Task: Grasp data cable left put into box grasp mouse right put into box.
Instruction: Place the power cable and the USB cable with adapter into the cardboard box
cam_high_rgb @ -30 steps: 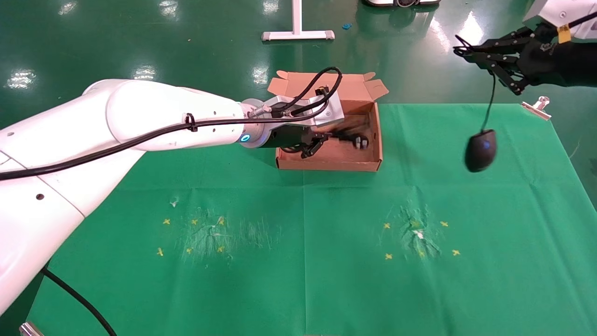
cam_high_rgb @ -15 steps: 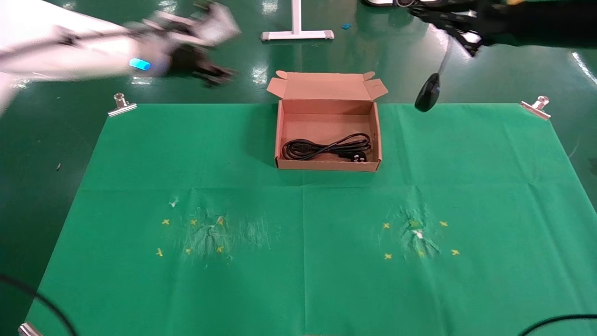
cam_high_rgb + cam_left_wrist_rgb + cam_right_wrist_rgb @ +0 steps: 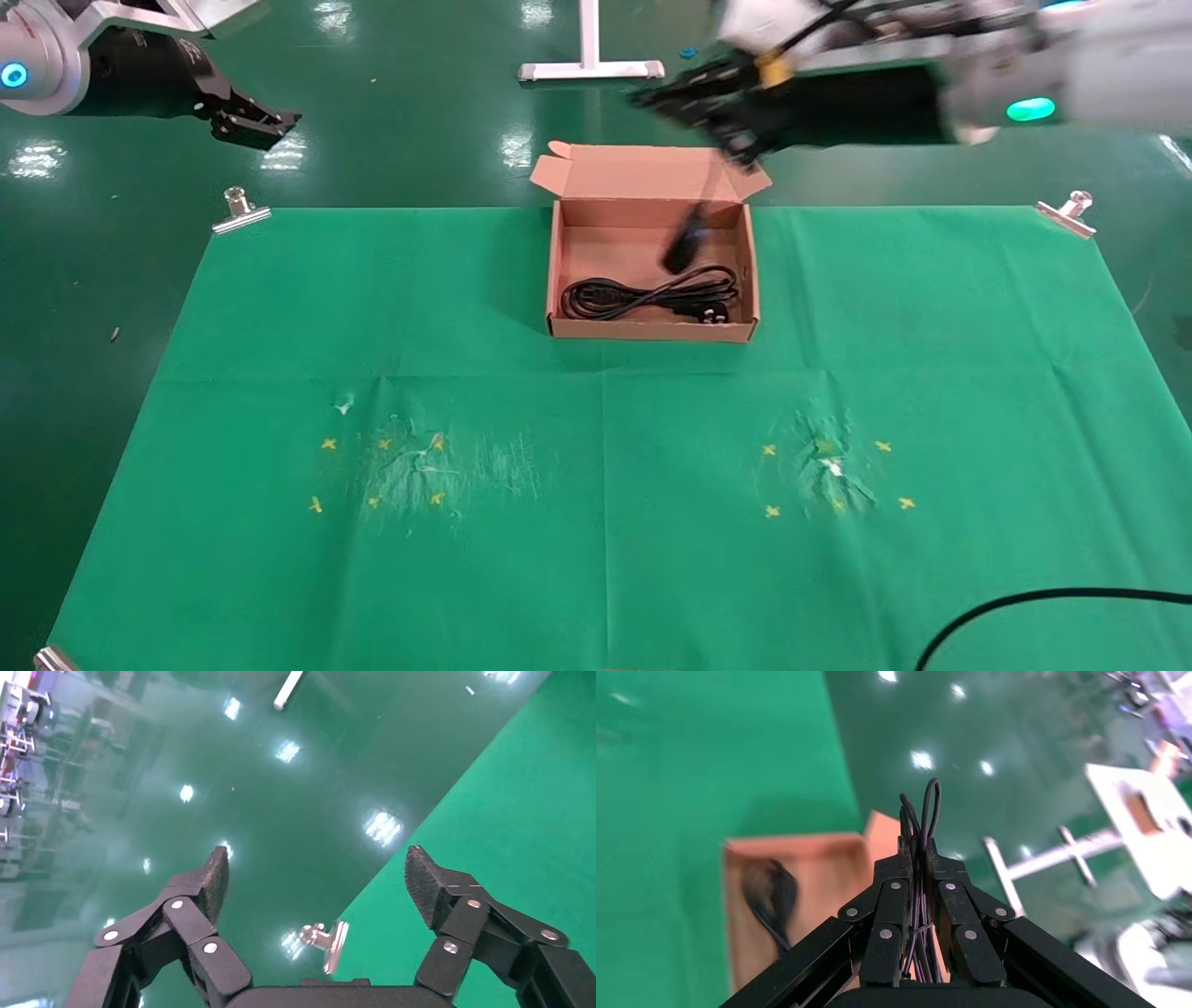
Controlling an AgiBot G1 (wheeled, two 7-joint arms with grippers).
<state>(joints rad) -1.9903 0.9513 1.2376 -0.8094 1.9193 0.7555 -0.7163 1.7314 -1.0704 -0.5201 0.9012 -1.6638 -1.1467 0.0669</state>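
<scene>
The brown cardboard box (image 3: 559, 280) stands open at the table's far middle. The black data cable (image 3: 643, 296) lies bundled inside it. My right gripper (image 3: 675, 98) hovers above the box's far side, shut on the mouse's thin cord (image 3: 918, 829). The black mouse (image 3: 684, 239) hangs from that cord over the box's inside, blurred; the right wrist view (image 3: 772, 885) shows the cable in the box, not the mouse. My left gripper (image 3: 265, 126) is open and empty, raised beyond the table's far left corner; the left wrist view shows its fingers (image 3: 211, 881) wide apart.
Green cloth (image 3: 596, 447) covers the table, held by metal clips at the far left (image 3: 237, 207) and far right (image 3: 1071, 210) corners. Yellow crosses mark two spots near the front. A white stand base (image 3: 591, 67) sits on the floor behind. A black cable (image 3: 1024, 606) crosses the front right.
My left gripper let the data cable lie in the box and swung away to the far left. My right gripper carried the hanging mouse leftward from the table's right to above the box.
</scene>
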